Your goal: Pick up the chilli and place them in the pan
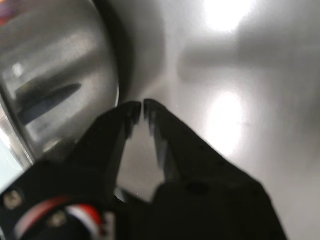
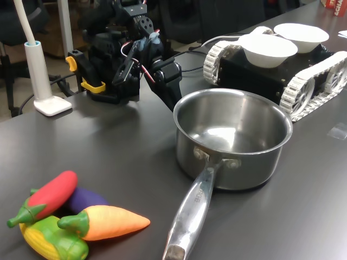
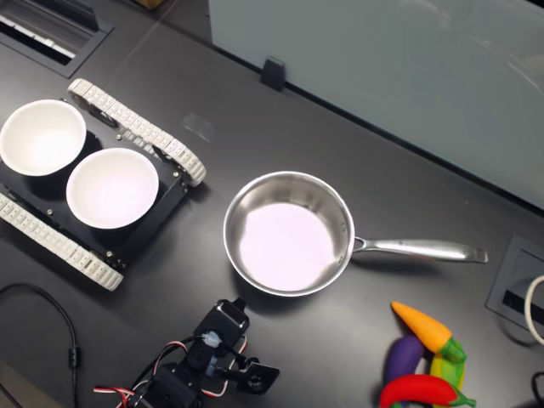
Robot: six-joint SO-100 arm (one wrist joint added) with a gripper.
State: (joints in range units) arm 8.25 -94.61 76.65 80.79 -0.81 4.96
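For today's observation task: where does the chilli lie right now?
In the first exterior view's lower left, the chilli rests atop the toy vegetable pile, against the eggplant, apart from the pan.

Pan [image 3: 287, 234] at table [image 3: 212, 161] centre in the second exterior view, handle toward 3 o'clock; two bowls [image 3: 112, 187] on tracked vehicle [image 3: 136, 129] at 9 o'clock; arm [image 3: 212, 357] at 7 o'clock; chilli [image 3: 421, 390], carrot [image 3: 422, 325], eggplant [image 3: 403, 357] and corn [image 3: 444, 364] heaped together at 4 o'clock.
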